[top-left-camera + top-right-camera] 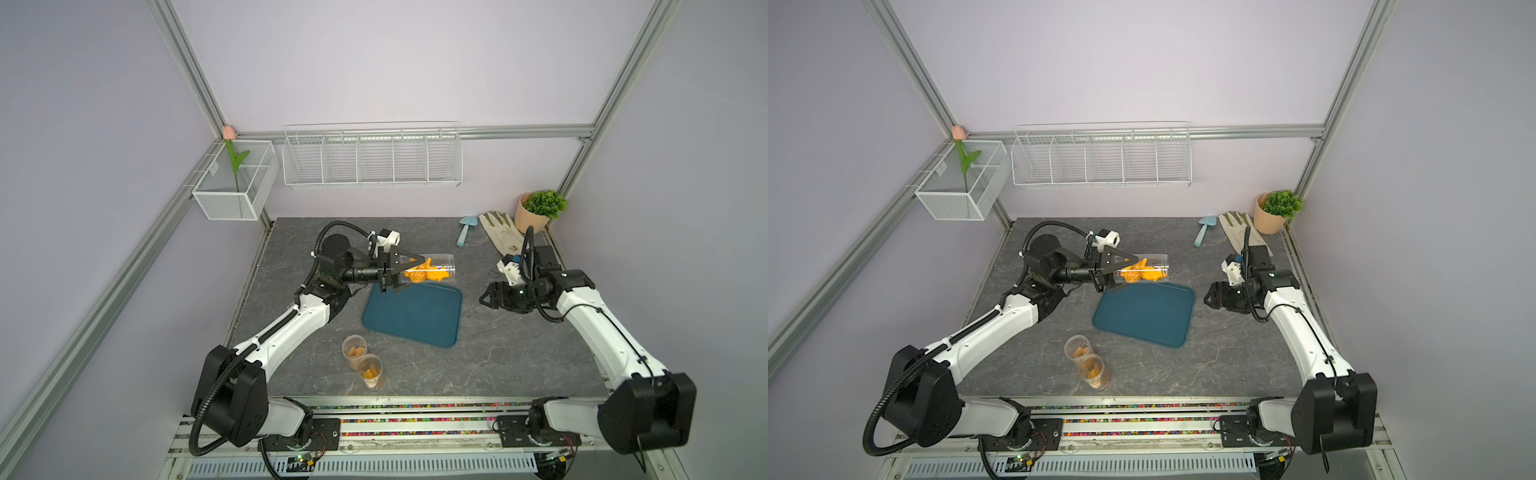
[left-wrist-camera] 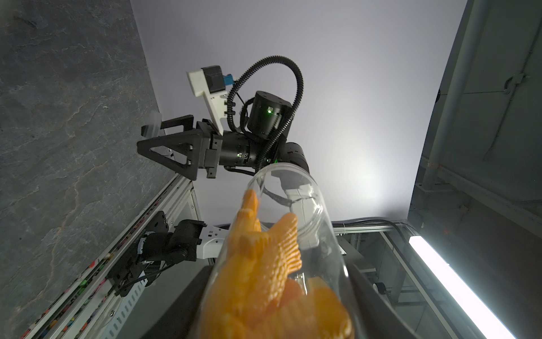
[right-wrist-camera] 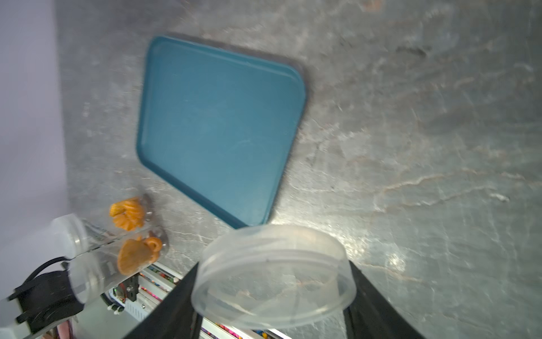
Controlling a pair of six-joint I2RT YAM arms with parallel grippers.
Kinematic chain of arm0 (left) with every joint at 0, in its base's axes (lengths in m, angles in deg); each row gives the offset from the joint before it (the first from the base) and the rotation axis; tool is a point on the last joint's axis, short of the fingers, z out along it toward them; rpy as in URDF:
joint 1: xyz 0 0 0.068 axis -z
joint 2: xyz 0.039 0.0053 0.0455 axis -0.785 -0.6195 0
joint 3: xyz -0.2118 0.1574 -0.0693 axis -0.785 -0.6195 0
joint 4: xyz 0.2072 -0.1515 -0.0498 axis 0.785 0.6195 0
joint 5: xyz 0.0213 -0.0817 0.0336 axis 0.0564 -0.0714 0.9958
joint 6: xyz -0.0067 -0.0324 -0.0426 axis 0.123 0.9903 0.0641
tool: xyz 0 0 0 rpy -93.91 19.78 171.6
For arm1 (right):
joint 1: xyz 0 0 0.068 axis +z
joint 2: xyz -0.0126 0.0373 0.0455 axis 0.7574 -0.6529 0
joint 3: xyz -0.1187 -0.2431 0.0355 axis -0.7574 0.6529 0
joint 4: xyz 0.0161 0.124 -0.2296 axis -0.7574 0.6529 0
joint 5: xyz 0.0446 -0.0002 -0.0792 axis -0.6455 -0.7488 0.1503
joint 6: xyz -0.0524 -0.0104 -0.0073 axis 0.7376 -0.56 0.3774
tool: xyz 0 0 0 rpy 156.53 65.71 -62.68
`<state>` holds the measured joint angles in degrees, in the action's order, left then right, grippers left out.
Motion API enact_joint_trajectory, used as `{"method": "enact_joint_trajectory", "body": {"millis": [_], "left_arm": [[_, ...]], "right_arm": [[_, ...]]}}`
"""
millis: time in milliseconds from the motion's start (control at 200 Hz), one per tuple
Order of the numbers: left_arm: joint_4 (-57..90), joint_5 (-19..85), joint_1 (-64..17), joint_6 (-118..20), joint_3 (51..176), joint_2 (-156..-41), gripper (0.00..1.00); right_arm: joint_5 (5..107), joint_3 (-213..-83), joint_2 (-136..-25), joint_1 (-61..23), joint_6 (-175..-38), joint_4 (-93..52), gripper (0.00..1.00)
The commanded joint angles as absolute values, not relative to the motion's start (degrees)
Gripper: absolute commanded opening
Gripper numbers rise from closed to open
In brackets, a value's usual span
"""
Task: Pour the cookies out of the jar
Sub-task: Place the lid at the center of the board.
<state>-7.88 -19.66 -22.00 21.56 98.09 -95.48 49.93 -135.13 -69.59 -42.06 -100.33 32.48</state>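
The cookies (image 1: 426,272) are seen heaped inside the jar (image 1: 442,261), which is held on its side over the far edge of the tray (image 1: 415,322) by the clenched left pincer (image 1: 409,274). Nothing is poured yet and the tray is bare. The lid (image 3: 272,276) is off, gripped by the right pincer (image 1: 487,297) above the counter (image 1: 498,357).

Overhead stereo pair, two wrist close-ups

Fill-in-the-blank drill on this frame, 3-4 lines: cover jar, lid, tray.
1. The left claw grips a clear ____ lying sideways, orange cookies inside.
2. The right claw holds its clear ____.
3. The teal tray is ____.
4. ____ more cookie jars stand upright, apart from the tray.
Missing: jar; lid; empty; two.
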Motion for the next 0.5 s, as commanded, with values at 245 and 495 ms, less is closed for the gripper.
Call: {"method": "enact_joint_trajectory", "body": {"millis": [245,495], "left_arm": [[-12.65,-21.73,-21.68,22.85,95.8,-93.96,0.64],[-13.12,-21.73,-21.67,22.91,93.69,-92.4,0.64]], "right_arm": [[55.71,-135.99,-84.71,-42.38,-104.19,37.05,0.71],[56.89,-135.9,-91.88,-42.1,-105.5,35.97,0.71]]}}
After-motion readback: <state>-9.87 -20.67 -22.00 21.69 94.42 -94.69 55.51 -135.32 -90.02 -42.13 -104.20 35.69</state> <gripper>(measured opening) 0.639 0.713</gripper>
